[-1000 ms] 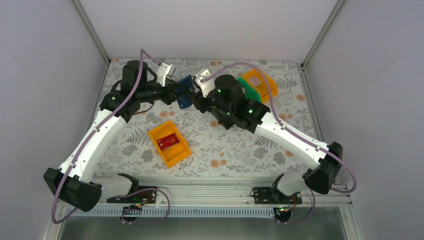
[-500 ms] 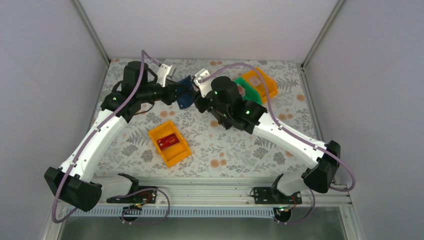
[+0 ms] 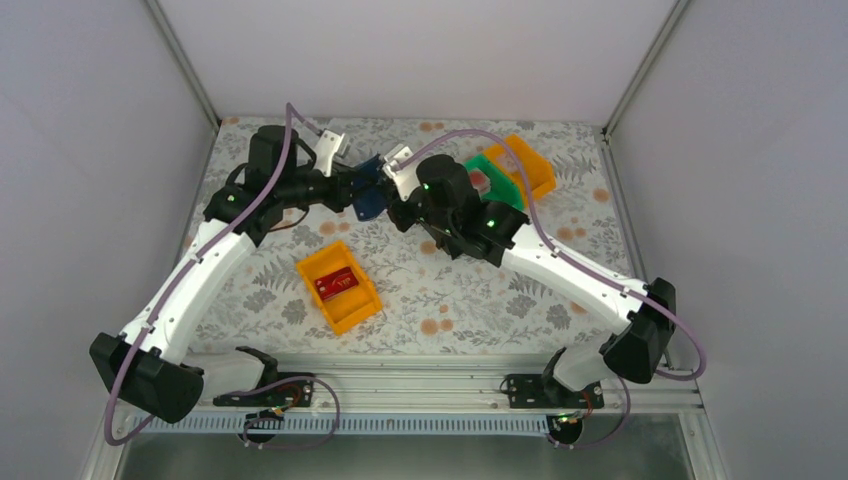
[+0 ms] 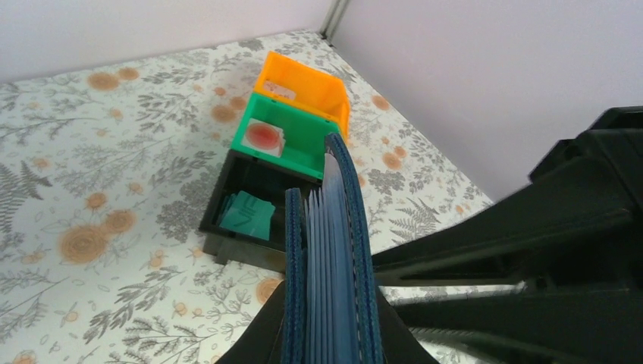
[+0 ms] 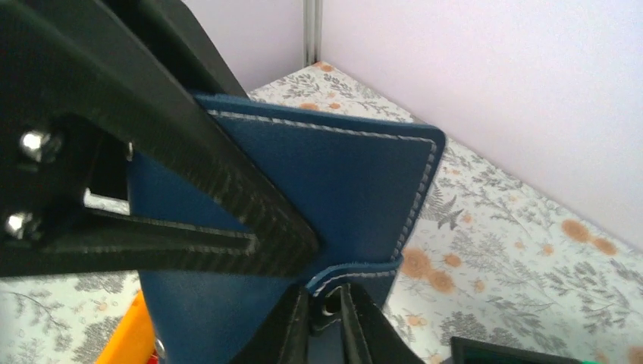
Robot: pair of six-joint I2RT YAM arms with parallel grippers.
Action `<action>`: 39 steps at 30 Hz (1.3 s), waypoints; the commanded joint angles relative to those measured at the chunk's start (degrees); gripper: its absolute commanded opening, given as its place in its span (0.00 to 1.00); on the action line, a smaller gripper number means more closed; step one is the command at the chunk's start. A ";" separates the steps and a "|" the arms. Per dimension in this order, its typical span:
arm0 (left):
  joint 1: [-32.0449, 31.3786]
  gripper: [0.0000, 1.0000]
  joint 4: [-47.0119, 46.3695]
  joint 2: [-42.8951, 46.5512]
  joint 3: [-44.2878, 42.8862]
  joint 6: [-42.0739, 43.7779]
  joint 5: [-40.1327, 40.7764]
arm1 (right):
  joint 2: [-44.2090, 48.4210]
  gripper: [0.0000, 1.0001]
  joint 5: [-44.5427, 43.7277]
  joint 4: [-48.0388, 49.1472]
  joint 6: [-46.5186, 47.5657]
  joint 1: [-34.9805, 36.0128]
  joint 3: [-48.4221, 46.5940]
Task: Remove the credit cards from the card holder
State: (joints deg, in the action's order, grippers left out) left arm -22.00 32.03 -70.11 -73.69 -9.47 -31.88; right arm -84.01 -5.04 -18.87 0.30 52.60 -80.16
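Note:
The card holder (image 3: 369,196), a navy wallet, hangs above the table's back middle with my left gripper (image 3: 358,190) shut on it. In the left wrist view it stands edge-on (image 4: 327,250), its pale blue sleeves packed between the covers, and no card shows in them. My right gripper (image 5: 326,318) is closed from the right on the wallet's snap tab (image 5: 356,274); in the top view it (image 3: 392,203) sits right beside the wallet. A red card (image 3: 335,284) lies in the near orange bin (image 3: 352,312). A teal card (image 4: 244,214) lies in the black bin (image 4: 227,178). A pinkish-white card (image 4: 264,136) lies in the green bin (image 4: 303,148).
A second orange bin (image 3: 533,166) and the green bin (image 3: 497,181) stand at the back right, close behind my right arm. The enclosure's walls and corner posts bound the flowered table (image 3: 450,300).
My right arm has shifted a little left toward the wallet, and its jaws have narrowed onto the snap tab. The left arm holds the wallet still.

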 commanded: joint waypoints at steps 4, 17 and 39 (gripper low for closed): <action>-0.32 0.02 -1.88 1.63 0.21 0.50 -3.84 | -0.94 0.04 -7.54 -2.29 -0.98 -0.69 0.28; -0.28 0.02 -2.94 2.98 3.75 0.95 -4.18 | 4.66 0.04 -0.13 -0.16 -0.34 -4.88 3.57; -0.32 0.02 8.41 2.81 -2.68 33.83 -29.62 | 20.49 0.99 50.40 1.16 13.15 -16.56 14.75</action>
State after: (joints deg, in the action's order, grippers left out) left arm -22.28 36.12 -66.78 -71.72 13.04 -54.30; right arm -66.17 31.88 -18.70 8.08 35.77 -68.16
